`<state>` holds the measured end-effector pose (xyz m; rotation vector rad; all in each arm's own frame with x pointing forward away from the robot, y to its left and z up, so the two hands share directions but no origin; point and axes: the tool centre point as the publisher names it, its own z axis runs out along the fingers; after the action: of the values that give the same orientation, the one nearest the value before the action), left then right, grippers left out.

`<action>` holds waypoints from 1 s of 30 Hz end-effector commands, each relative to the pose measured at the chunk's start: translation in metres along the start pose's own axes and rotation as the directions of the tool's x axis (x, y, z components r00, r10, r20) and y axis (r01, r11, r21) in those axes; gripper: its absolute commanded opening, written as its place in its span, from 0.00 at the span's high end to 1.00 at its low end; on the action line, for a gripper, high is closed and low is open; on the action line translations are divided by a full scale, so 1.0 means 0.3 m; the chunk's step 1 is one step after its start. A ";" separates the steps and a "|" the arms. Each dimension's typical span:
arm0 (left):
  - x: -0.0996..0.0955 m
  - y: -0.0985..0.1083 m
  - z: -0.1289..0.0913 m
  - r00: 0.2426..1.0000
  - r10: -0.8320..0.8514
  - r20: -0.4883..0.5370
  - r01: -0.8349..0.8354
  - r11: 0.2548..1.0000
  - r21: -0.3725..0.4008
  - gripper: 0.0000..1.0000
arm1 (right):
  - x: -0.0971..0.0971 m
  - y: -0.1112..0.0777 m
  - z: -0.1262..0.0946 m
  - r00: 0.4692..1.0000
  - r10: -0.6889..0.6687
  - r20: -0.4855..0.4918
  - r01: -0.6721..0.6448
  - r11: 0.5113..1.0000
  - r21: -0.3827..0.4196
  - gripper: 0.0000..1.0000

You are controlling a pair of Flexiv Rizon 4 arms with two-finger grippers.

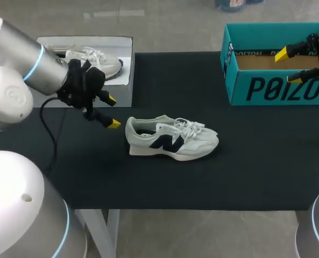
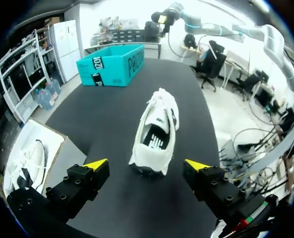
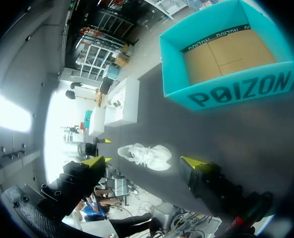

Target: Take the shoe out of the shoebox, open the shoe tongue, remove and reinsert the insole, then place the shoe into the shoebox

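The shoe (image 1: 171, 138) lies on its sole mid-table, toe toward three o'clock, out of the teal shoebox (image 1: 272, 88), which stands empty at the shoe's two o'clock. My left pincer (image 1: 112, 112) hangs wide open at the shoe's nine o'clock, just off the heel, placed, I judge, to steady it. My right pincer (image 1: 288, 65) hovers spread and empty over the box, out of the way.

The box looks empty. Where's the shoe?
In the head view the shoe lies on the table, left of the teal shoebox, beside the open jaws of the left arm.
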<state>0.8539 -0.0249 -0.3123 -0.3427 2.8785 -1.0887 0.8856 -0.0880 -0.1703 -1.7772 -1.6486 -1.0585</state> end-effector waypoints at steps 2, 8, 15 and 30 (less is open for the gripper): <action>-0.011 0.038 0.042 0.996 0.082 0.018 -0.083 0.996 0.045 0.00 | 0.000 -0.001 0.001 1.000 0.000 0.003 0.000 1.000 0.000 0.00; -0.037 0.056 0.075 0.977 0.200 -0.070 -0.199 0.980 0.023 0.00 | 0.000 -0.001 0.001 1.000 0.000 0.003 0.000 1.000 0.000 0.00; -0.081 0.092 0.108 0.984 0.153 -0.090 -0.154 0.988 -0.003 0.00 | 0.000 -0.001 0.001 1.000 0.000 0.003 0.000 1.000 0.000 0.00; -0.068 0.150 0.251 0.982 0.099 -0.164 -0.095 0.995 0.032 0.00 | 0.000 -0.001 0.001 1.000 0.000 0.003 0.000 1.000 0.000 0.00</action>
<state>0.8682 -0.0320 -0.3917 -0.1215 2.9705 -1.1776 0.8855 -0.0880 -0.1703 -1.7772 -1.6486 -1.0584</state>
